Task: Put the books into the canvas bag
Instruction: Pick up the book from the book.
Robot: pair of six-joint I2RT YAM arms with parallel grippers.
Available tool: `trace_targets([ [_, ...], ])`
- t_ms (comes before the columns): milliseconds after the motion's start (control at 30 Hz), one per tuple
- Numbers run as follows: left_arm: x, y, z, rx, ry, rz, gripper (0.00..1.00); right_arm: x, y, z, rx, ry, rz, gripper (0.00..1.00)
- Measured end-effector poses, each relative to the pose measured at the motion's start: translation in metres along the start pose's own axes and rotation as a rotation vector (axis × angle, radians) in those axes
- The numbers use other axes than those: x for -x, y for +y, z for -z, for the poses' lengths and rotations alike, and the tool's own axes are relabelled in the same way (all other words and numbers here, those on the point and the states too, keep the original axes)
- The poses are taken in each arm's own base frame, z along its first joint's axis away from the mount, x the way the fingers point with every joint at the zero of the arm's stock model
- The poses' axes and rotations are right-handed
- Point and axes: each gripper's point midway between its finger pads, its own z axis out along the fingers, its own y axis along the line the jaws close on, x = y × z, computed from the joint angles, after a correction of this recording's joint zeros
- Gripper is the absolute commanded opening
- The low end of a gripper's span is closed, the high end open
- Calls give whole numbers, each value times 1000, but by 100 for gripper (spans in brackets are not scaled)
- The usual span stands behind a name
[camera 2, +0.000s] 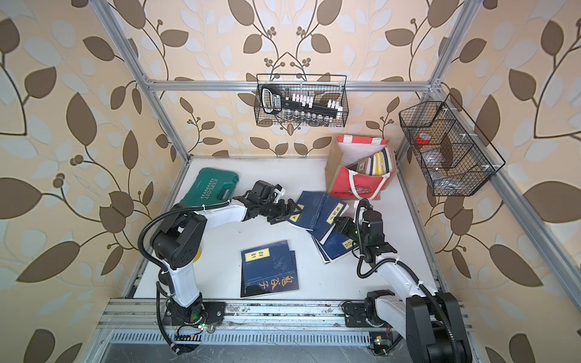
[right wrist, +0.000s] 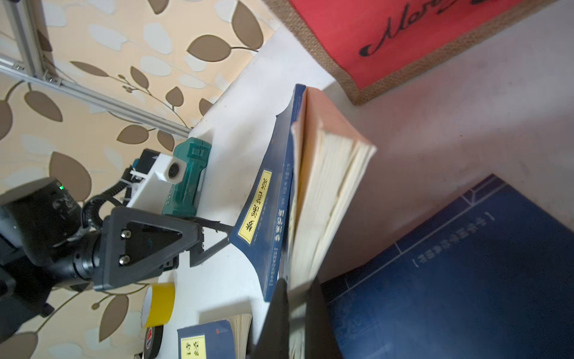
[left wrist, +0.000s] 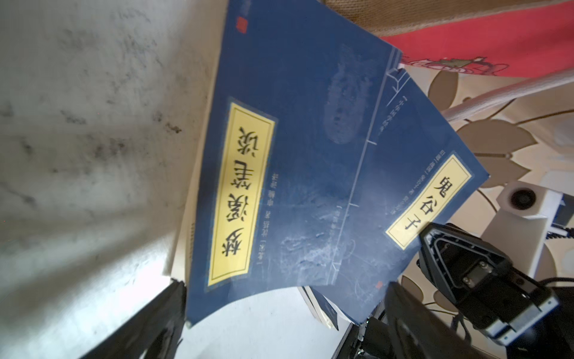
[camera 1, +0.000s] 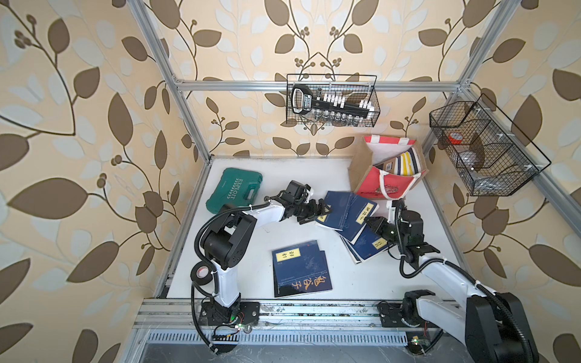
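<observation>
Right wrist view: our right gripper (right wrist: 295, 290) pinches a navy paperback (right wrist: 270, 217) by its pages near the canvas bag (right wrist: 388, 37); left gripper (right wrist: 217, 239) gapes. Light and floppy, so we'd favour the spine.

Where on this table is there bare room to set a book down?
Bare table runs along the back edge between the green case and the bag. Another free patch lies at the front, between the near book stack and the right arm's base. Crowded: the fanned books before the bag.
</observation>
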Motion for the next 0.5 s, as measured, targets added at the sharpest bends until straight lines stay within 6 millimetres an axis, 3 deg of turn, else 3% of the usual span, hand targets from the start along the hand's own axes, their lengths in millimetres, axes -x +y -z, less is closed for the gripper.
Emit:
trace_targets([
  [233,7,-45,45,-67,-61,-120,99,3,29,12,93,-25,149,0],
  [367,1,-63,65,-92,-68,-178,99,2,39,15,128,-13,195,0],
  [500,-6,-78,84,-119,-77,-240,99,10,61,21,201,-16,234,0],
])
